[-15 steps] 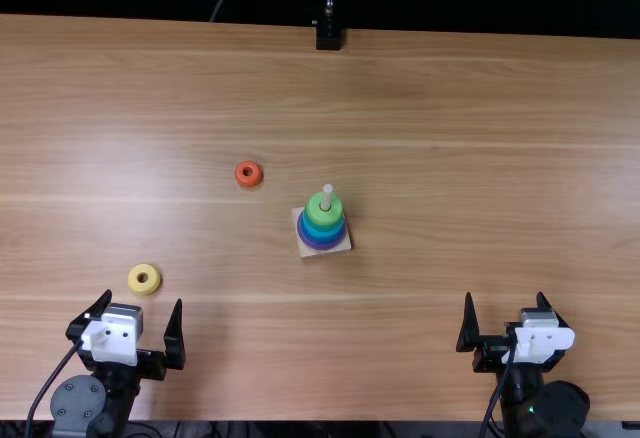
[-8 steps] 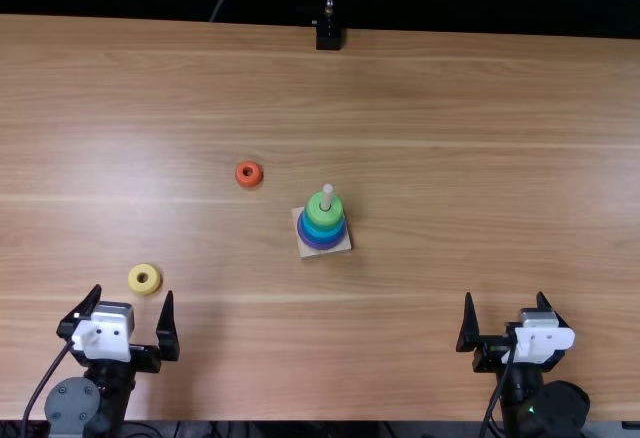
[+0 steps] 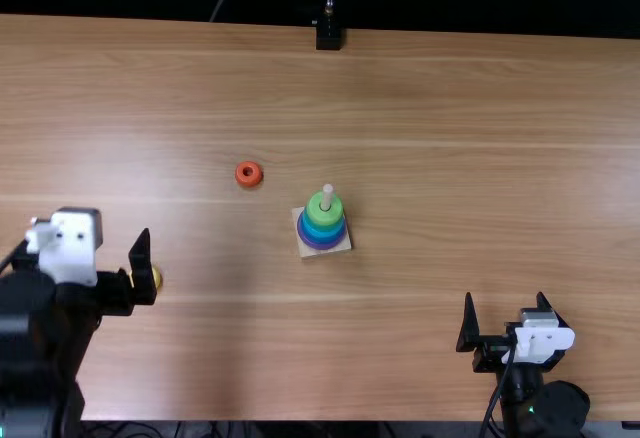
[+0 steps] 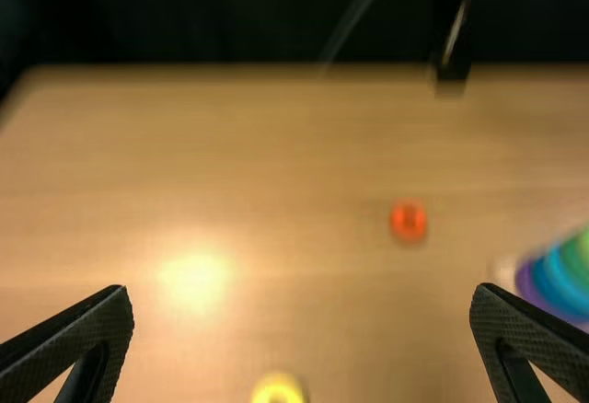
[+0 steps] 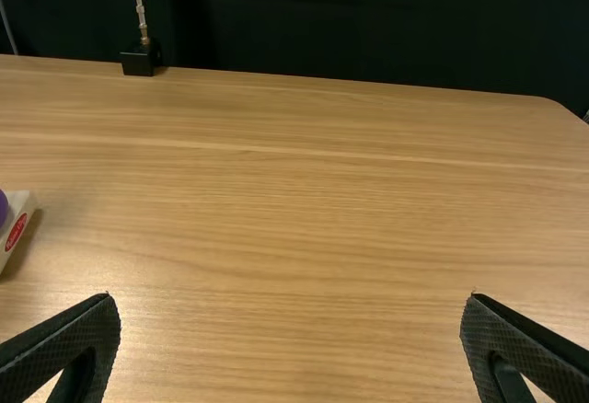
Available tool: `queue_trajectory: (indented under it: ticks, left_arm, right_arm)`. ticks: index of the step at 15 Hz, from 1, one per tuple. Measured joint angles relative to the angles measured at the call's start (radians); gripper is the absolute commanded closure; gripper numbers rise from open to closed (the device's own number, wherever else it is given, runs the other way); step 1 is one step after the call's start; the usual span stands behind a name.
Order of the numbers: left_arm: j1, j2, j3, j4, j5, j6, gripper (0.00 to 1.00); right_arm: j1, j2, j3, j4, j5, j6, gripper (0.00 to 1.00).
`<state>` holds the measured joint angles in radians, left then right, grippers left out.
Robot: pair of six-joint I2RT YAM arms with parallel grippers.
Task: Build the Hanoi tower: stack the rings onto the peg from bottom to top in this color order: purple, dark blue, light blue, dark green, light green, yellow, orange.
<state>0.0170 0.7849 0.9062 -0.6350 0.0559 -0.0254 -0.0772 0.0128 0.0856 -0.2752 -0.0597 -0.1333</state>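
Note:
In the top view my left gripper [image 3: 82,242] is raised over the near left, partly covering the yellow ring [image 3: 157,277]. Its fingers stand apart with nothing between them in the left wrist view [image 4: 302,306], where the yellow ring [image 4: 278,389] lies low in the middle. The orange ring [image 3: 249,174] lies flat, behind and left of the tower. On the wooden base [image 3: 340,246], purple, blue and green rings [image 3: 324,210] are stacked around the peg [image 3: 327,195], light green on top. Over the near right side, my right gripper [image 3: 506,303] is open, holding nothing; also open in its wrist view [image 5: 290,306].
A black stand [image 3: 328,36] is at the table's far edge, with a dark curtain behind. The wooden table [image 3: 430,138] stretches around the tower and between the two arms.
My left gripper first shifted slightly left, then rose and moved forward, now covering much of the yellow ring in the top view. The right arm, tower and orange ring have stayed put.

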Motion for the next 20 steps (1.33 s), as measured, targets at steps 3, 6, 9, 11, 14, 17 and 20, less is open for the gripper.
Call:
queue_trajectory:
  ticks: [3, 6, 9, 11, 14, 17, 20]
  left_arm:
    - [0.124, 0.283, 0.130, -0.330, 0.007, 0.002, 0.00]
    - [0.153, 0.459, 0.150, -0.356, 0.080, 0.003, 0.00]
    - [0.130, 0.564, 0.148, -0.352, 0.091, 0.003, 0.00]
    - [0.065, 0.608, 0.132, -0.336, 0.042, 0.004, 0.00]
    - [0.035, 0.642, 0.068, -0.209, -0.020, 0.007, 0.00]
    - [0.035, 0.710, 0.028, -0.095, -0.039, 0.007, 0.00]
    - [0.004, 0.760, 0.028, -0.091, -0.048, 0.009, 0.00]
  right_arm:
    - [0.000, 0.000, 0.000, 0.000, -0.001, 0.000, 0.00]
    - [0.000, 0.000, 0.000, 0.000, -0.001, 0.000, 0.00]
    - [0.000, 0.000, 0.000, 0.000, 0.000, 0.000, 0.00]
    - [0.000, 0.000, 0.000, 0.000, 0.000, 0.000, 0.00]
    - [0.000, 0.000, 0.000, 0.000, 0.000, 0.000, 0.00]
    - [0.000, 0.000, 0.000, 0.000, 0.000, 0.000, 0.00]
    - [0.000, 0.000, 0.000, 0.000, 0.000, -0.001, 0.00]
